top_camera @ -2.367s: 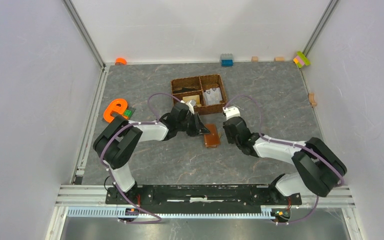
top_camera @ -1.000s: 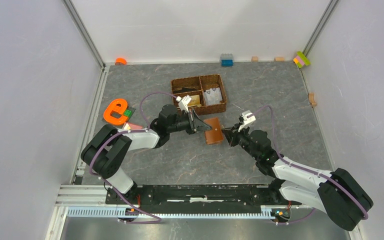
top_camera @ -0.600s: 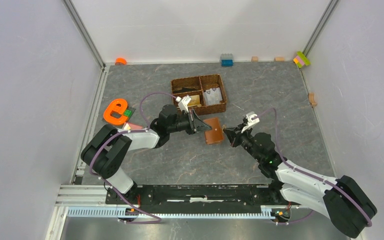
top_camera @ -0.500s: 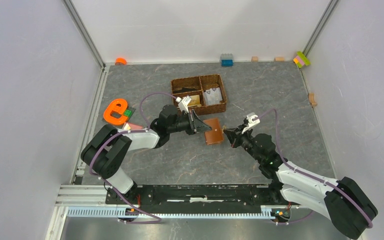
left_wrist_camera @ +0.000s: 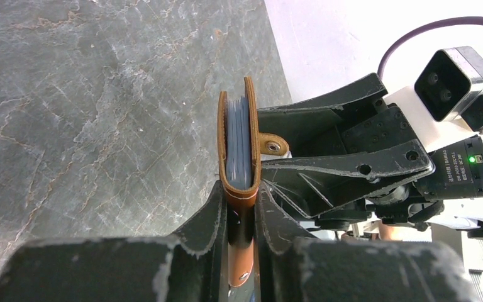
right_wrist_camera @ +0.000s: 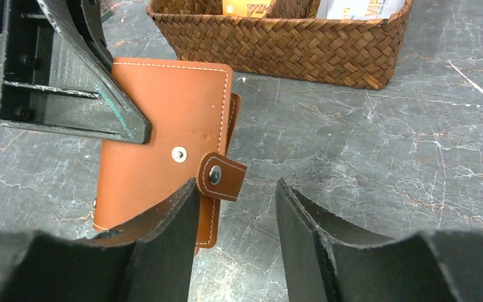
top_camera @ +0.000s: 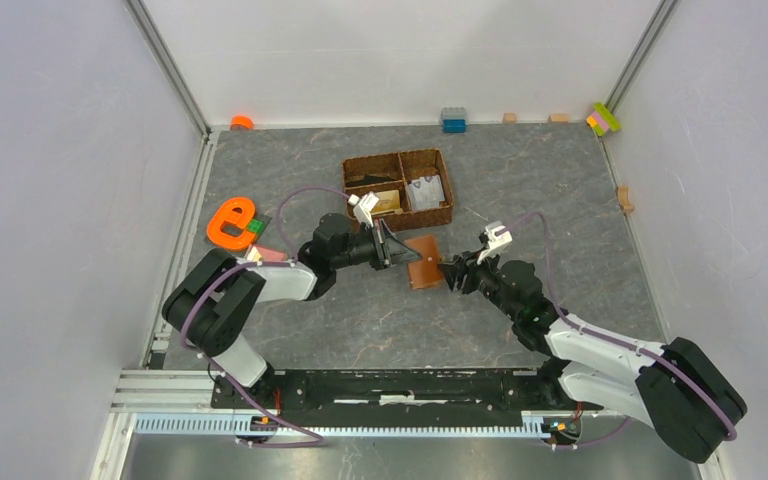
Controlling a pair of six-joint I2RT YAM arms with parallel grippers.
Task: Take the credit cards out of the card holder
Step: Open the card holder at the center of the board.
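The card holder (top_camera: 424,263), a brown folded wallet, stands on edge above the table, and my left gripper (top_camera: 401,256) is shut on its spine end. In the left wrist view the card holder (left_wrist_camera: 239,184) shows edge-on between my fingers (left_wrist_camera: 212,217), with pale grey-blue layers between its leaves. My right gripper (right_wrist_camera: 236,214) is open beside the card holder (right_wrist_camera: 163,107). Its left finger (right_wrist_camera: 163,233) lies against the brown face, just under the unsnapped strap (right_wrist_camera: 222,176). Credit cards, one gold-tan (top_camera: 386,201) and pale ones (top_camera: 426,191), lie in the basket.
A brown woven basket (top_camera: 397,165) with compartments sits just behind the card holder, and its wall (right_wrist_camera: 277,44) is close in the right wrist view. An orange letter shape (top_camera: 230,222) lies at the left. Small coloured blocks (top_camera: 453,120) line the back edge.
My right gripper has opened and shifted slightly left toward the card holder. The left gripper keeps its hold, with the card holder lifted higher.
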